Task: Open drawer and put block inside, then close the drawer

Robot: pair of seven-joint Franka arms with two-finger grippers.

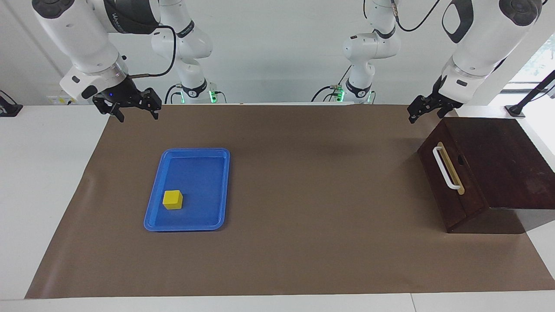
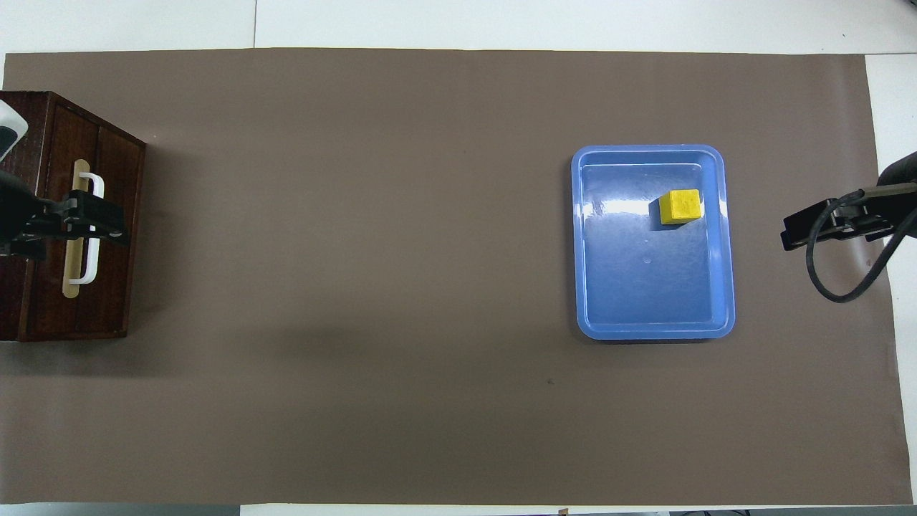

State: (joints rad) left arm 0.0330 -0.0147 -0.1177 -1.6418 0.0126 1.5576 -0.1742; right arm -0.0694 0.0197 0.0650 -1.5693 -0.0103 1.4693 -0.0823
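A white surface [image 1: 47,173] is covered by a brown mat [image 1: 303,225]; a plain white wall [image 1: 277,52] and a bright window [image 1: 535,60] are seen

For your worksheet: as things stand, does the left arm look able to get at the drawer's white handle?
Probably yes. The left gripper hangs open in the air above the drawer, whose white handle faces the bare mat with nothing in front of it.
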